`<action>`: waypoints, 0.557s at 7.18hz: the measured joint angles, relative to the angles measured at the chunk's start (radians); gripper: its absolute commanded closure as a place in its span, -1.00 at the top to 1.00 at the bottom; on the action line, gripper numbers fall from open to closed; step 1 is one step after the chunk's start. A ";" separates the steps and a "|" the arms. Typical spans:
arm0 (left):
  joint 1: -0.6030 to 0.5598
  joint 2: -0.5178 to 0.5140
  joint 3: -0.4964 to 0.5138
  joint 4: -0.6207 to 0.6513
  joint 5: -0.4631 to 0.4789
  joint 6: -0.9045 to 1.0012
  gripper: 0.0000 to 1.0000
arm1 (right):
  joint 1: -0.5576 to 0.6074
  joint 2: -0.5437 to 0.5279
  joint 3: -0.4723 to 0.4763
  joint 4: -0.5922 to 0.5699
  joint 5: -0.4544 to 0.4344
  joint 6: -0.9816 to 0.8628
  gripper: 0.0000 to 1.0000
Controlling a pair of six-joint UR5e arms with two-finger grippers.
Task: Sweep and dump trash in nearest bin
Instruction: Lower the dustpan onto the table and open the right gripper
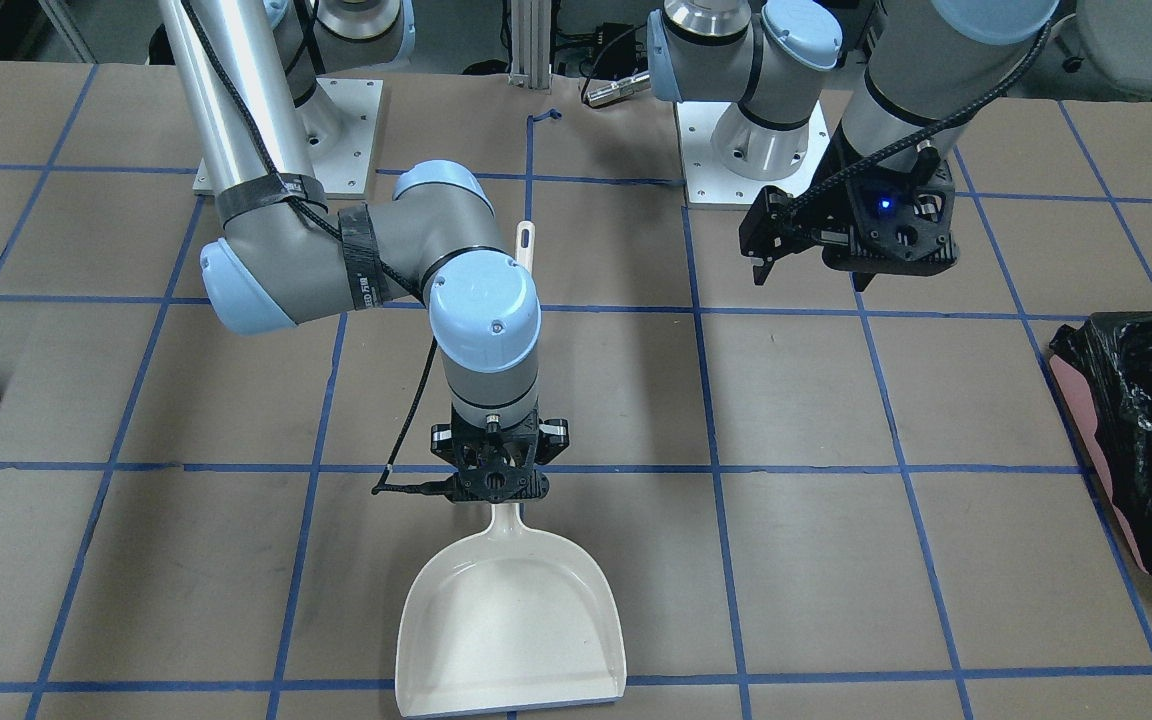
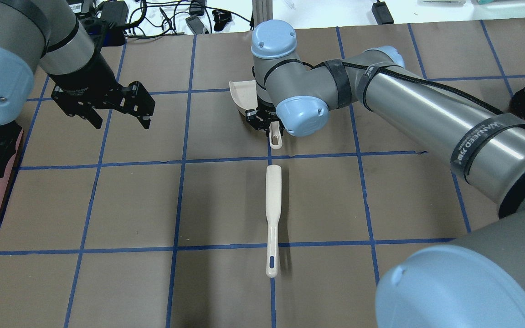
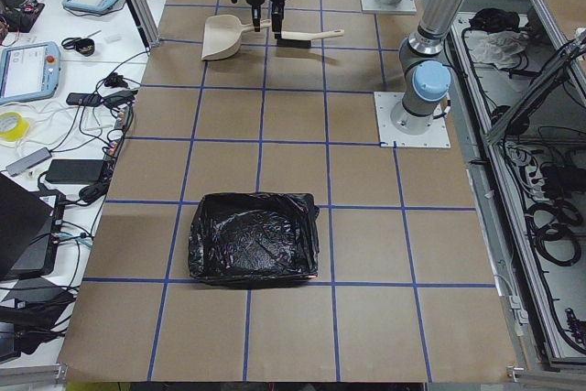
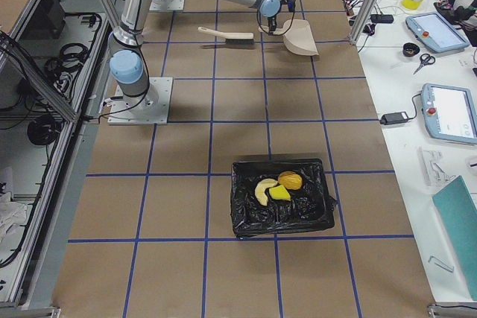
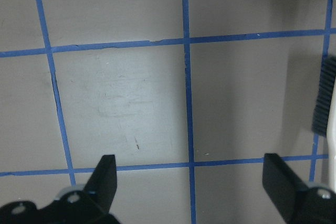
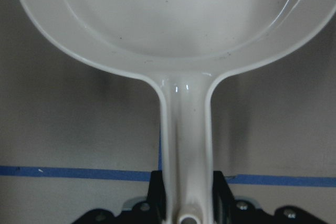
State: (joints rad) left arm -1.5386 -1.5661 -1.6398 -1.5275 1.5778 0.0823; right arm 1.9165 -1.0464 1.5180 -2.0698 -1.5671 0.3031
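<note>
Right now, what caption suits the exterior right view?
The croissant, sponge and bread roll lie in the black-lined bin; far off, the right claw holds the dustpan.

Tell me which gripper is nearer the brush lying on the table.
Right. The right gripper, shut on the dustpan handle, sits just beyond the head end of the brush; the left gripper hangs open, far off to the side.

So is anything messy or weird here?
Nothing stands out. The trash sits inside the black-lined bin, the brush lies flat on the table, and the dustpan in the right gripper is empty.
</note>
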 measured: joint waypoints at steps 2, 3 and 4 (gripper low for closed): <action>0.000 0.000 0.000 0.000 -0.001 0.000 1.00 | 0.001 -0.023 0.030 0.003 -0.003 -0.002 -1.00; 0.000 -0.001 0.000 0.000 -0.001 0.000 1.00 | 0.001 -0.032 0.049 0.000 -0.001 -0.001 -1.00; 0.000 -0.001 0.000 0.000 -0.001 0.000 1.00 | 0.002 -0.037 0.062 -0.003 0.000 0.000 -1.00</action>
State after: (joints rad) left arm -1.5386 -1.5672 -1.6398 -1.5271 1.5766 0.0828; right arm 1.9185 -1.0836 1.5800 -2.0733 -1.5670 0.3030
